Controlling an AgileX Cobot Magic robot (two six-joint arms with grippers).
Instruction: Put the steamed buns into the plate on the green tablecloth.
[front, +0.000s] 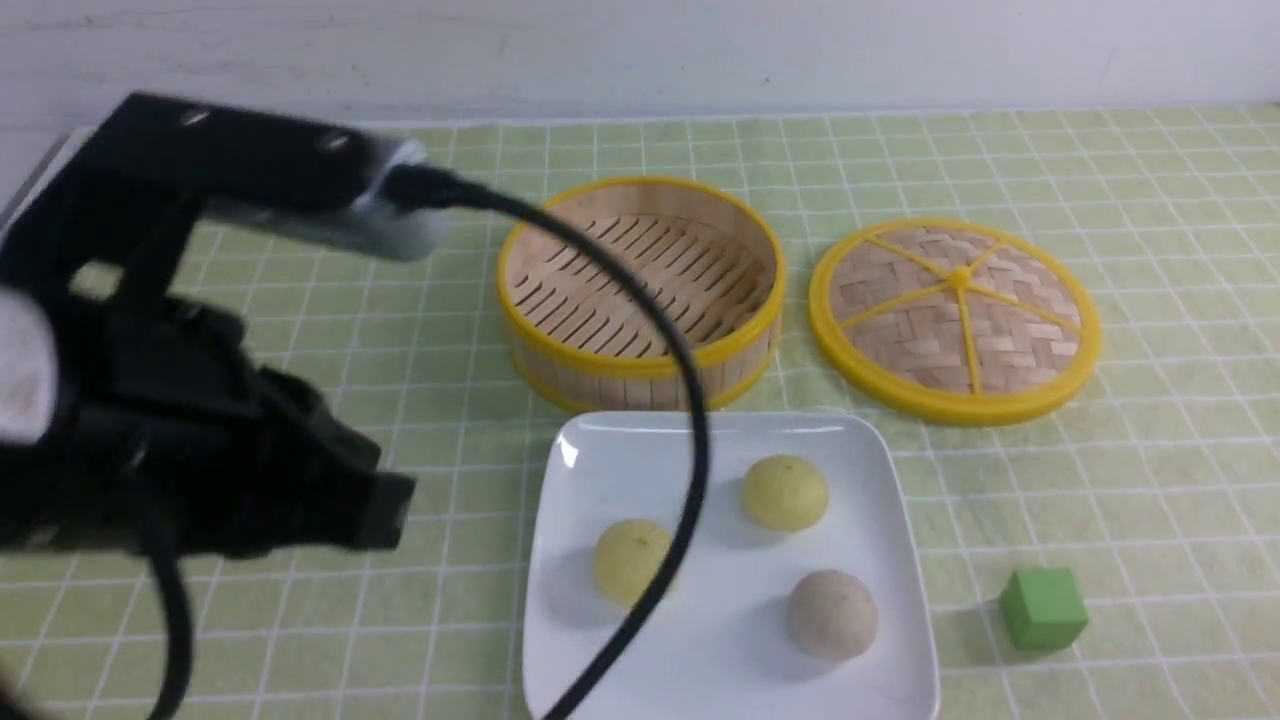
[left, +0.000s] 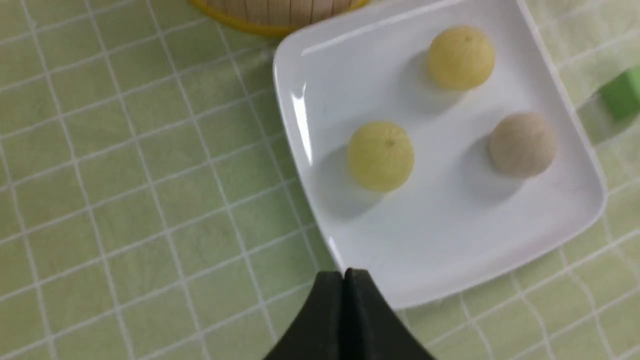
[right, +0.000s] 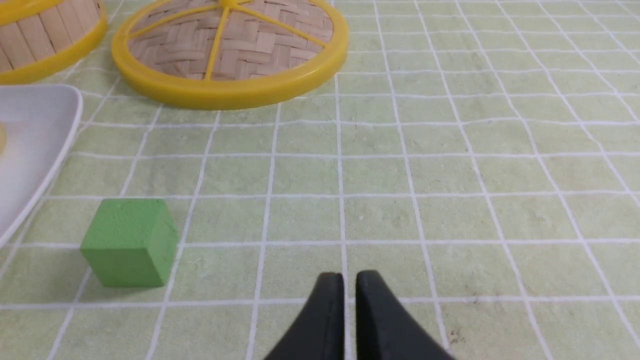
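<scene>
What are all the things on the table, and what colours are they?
steamed buns: three, two pale yellow and one greyish-beige, on the plate
plate: one, white, square, near middle of the green tablecloth
bamboo steamer: one, tan with yellow rims, empty, behind the plate
steamer lid: one, woven tan with yellow rim, right of the steamer
cube: one, green, right of the plate
left gripper: black, shut, empty
right gripper: black, nearly shut, empty

A plain white wall (front: 640, 50) runs behind the table's far edge. Its surface shows faint horizontal marks and small specks. Lighting is even and diffuse, casting soft, short shadows across the tabletop.
</scene>
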